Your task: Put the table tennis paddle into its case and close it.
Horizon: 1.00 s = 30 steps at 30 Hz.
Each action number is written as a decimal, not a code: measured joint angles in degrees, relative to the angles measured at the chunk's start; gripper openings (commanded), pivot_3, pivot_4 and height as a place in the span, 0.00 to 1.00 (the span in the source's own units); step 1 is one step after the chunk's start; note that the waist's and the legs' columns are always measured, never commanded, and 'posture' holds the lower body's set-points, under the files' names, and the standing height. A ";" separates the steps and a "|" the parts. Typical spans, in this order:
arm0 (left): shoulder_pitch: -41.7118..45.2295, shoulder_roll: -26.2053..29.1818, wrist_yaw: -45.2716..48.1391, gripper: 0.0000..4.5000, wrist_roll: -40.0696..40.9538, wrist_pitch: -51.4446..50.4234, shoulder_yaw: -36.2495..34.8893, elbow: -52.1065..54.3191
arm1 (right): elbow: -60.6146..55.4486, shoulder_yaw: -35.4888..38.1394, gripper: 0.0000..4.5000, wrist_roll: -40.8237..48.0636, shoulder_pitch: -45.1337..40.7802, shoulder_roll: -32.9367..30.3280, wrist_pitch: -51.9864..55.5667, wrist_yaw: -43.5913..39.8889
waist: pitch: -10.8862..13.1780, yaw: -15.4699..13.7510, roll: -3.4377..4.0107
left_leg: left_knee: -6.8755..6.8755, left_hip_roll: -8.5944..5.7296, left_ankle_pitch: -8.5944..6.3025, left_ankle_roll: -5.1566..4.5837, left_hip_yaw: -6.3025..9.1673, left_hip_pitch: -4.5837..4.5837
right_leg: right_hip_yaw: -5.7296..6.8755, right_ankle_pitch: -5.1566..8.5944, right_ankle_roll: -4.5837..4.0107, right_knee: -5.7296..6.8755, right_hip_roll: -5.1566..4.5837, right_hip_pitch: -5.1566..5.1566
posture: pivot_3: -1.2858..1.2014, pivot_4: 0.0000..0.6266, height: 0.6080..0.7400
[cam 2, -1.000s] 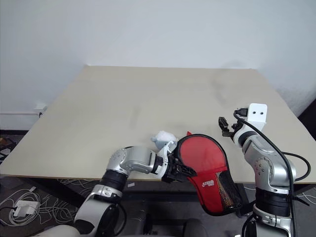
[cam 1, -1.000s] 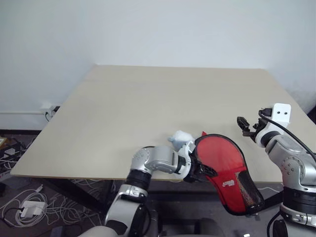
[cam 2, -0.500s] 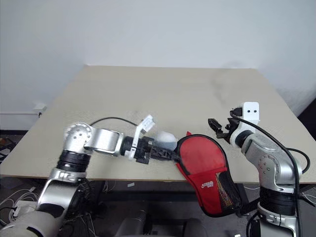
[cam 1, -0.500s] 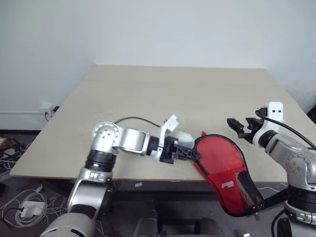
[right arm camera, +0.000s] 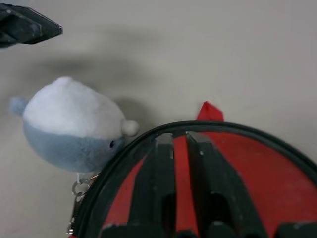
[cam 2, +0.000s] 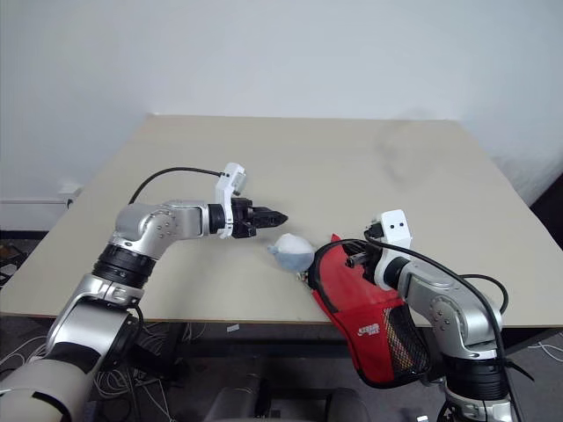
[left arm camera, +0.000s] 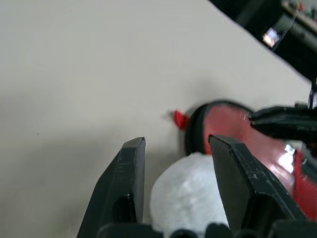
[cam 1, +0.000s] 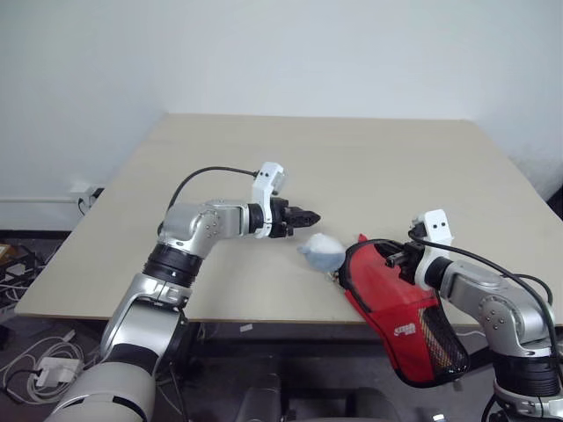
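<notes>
Case [cam 1: 396, 303], red fabric with black edging, lies at the near edge of the counter [cam 1: 308, 167] on the right, its rounded end on the surface and its mesh-pocket end hanging off the edge. Whether the table tennis paddle is inside cannot be made out; the opening and lining are hidden. A small red tab [right arm camera: 210, 111] sticks out at the rounded end. The right end effector [right arm camera: 181, 148] moves over the case's rounded end, fingers pressed close together with a strip of red fabric between them. A white-and-grey plush toy [cam 1: 322, 251] on a small metal chain touches the case's left rim. The left end effector [cam 1: 308, 216] hovers apart from it, fingers spread and empty.
</notes>
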<state>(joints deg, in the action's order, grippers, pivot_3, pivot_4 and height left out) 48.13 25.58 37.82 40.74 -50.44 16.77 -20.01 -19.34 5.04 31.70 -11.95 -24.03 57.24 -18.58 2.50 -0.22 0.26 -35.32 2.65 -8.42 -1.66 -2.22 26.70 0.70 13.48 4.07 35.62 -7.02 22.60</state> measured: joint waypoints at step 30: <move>-3.11 -6.97 16.84 0.96 -21.09 6.59 3.50 -5.67 | 5.71 -2.24 0.14 -7.05 2.27 2.93 -5.10 1.16 | -0.02 0.02 -0.04 | -0.34 0.08 -0.01 -0.04 0.08 -0.07 | 0.01 0.02 0.04 0.13 0.06 -0.17 | 0.52 0.00 0.81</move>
<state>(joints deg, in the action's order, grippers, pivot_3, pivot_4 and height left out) 45.02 18.61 54.65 19.65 -43.85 20.26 -25.68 -13.63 2.81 24.65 -9.68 -21.10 52.14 -17.42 2.47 -0.21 0.22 -35.66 2.73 -8.43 -1.70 -2.14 26.62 0.71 13.50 4.11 35.75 -6.96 22.43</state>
